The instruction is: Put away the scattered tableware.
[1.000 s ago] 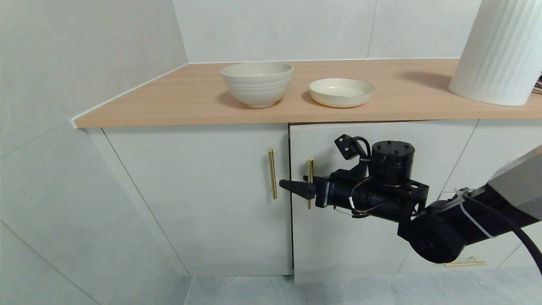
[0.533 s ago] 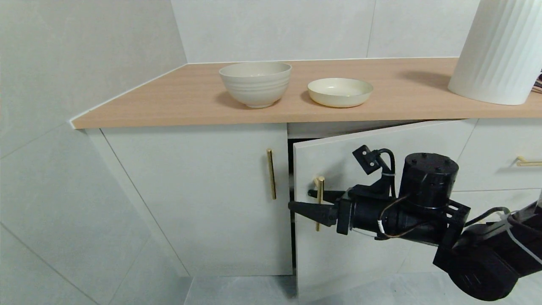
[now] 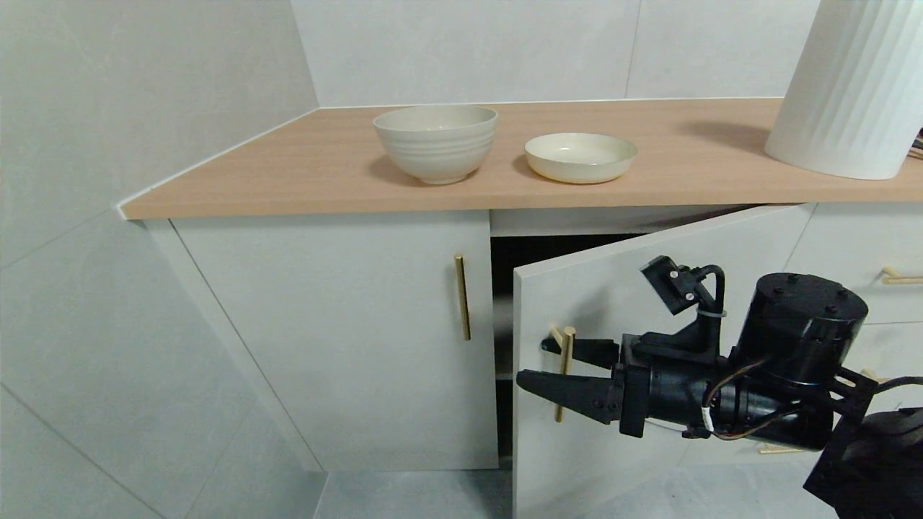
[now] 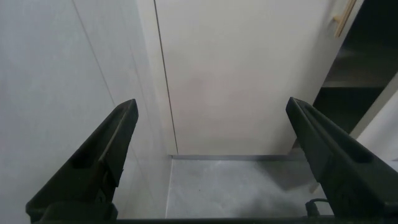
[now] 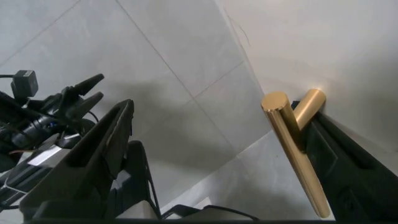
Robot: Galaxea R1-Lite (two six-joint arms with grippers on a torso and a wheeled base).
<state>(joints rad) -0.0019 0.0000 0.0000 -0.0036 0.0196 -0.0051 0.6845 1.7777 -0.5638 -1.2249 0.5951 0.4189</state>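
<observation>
Below the wooden counter (image 3: 288, 180), the cabinet door (image 3: 598, 288) stands ajar; the right gripper (image 3: 533, 360), unclenched, merely hooks its brass handle (image 3: 567, 342) and could slip off.

Tableware: 1 bowl (image 3: 435, 143), 1 shallow dish (image 3: 580, 156). 1 ribbed white vessel (image 3: 851, 86). Cabinet doors x2: shut door (image 3: 324, 339), open door (image 3: 598, 288). Upright brass handles x2: shut-door handle (image 3: 462, 297), open-door handle (image 3: 565, 360). Grippers x2: right gripper (image 3: 533, 360), left gripper (image 4: 211, 106).

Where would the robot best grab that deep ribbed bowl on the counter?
Probably the rim, from above: one finger inside, one outside the wall. The deep bowl stands upright and open-mouthed on the countertop, and its body looks too wide to span.
</observation>
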